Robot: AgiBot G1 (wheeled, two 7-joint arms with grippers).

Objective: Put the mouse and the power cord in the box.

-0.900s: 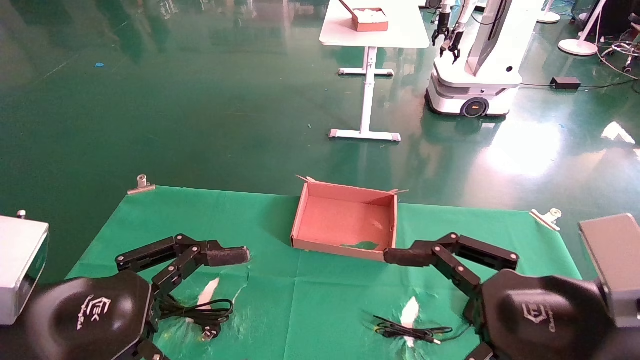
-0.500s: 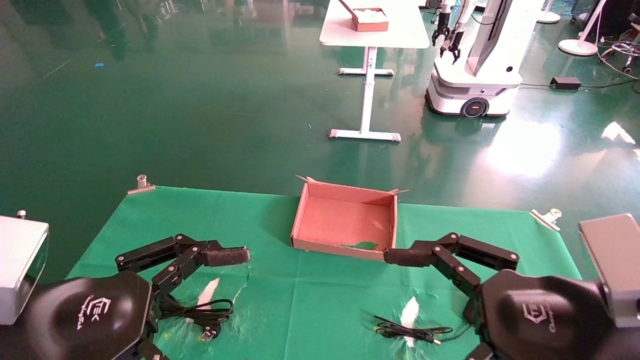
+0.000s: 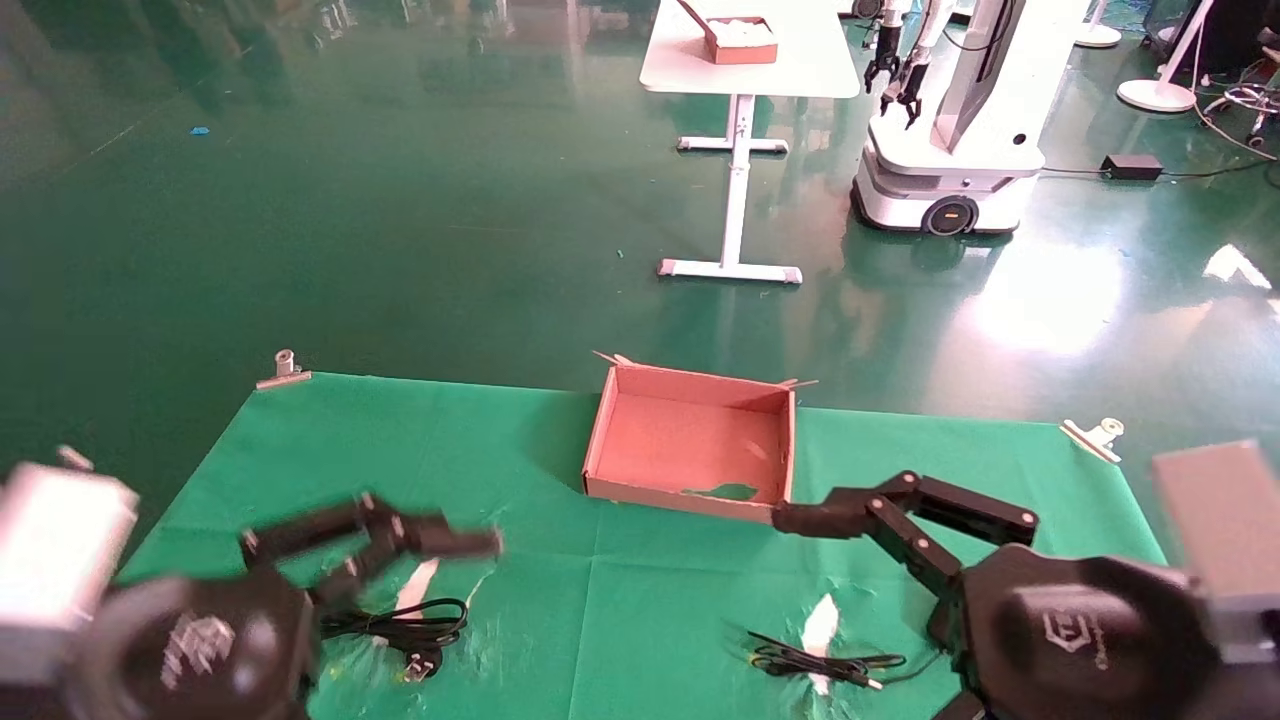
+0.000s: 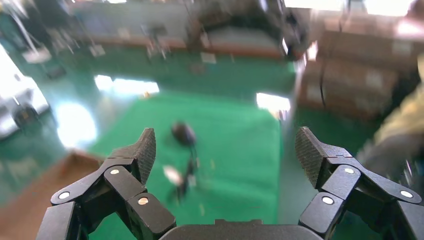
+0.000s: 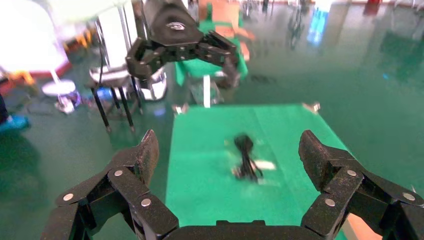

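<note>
Black left gripper (image 3: pixel 400 545) has just dipped toward the power cord (image 3: pixel 400 628), fingers spread wide, empty; pickup looks imminent. Right gripper (image 3: pixel 850 520), also open and empty, has barely shifted beside the box (image 3: pixel 600 440). Mouse (image 4: pixel 184 134) lies on the green cloth (image 3: pixel 450 440). Beyond, glossy green floor (image 3: pixel 400 200), a white table (image 3: pixel 750 60), another robot (image 3: pixel 950 150).

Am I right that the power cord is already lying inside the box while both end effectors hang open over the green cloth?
Not quite. The power cord is not in the box; it lies on the green cloth near the left end effector. The head view shows the box holding nothing. The left and right end effector are open, as you said.
</note>
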